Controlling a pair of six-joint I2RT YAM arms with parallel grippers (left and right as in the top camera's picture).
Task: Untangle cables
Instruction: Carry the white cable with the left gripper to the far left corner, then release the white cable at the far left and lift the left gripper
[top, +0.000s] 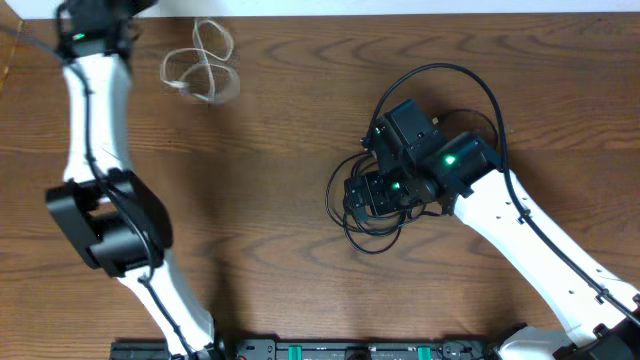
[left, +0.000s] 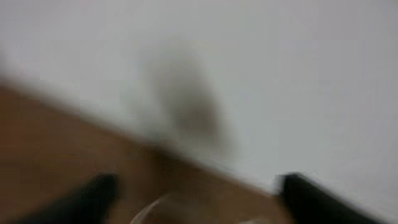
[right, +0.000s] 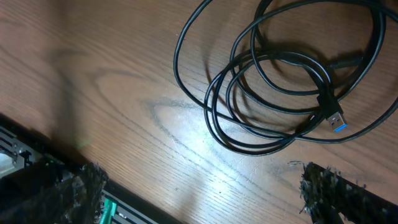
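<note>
Brown wood tabletop (top: 280, 230), mostly bare. Left arm reaches to the far left corner; left tool (left: 199, 202) is badly blurred in the wrist view, but two dark fingers show well apart, so spread, nothing between them. Right arm comes in from the near right; right tool (right: 199, 193) hangs over the black heap, spread wide and gripping nothing.

Black cables (right: 208, 102) lie right of centre in overlapping loops, with one big loop arcing toward the far side. White cable (top: 203, 70) sits apart at far left in a loose loop, close to the far edge. Blue-tipped plug (right: 336, 121) lies on the right side of the heap.

Step, as I judge it: pick up the white cord. Best to pinch one strand only, on an outer loop.

Room: wide bare wood between the heap and the white cord. Rail (top: 330, 350) runs along the near edge; keep loops off it.
</note>
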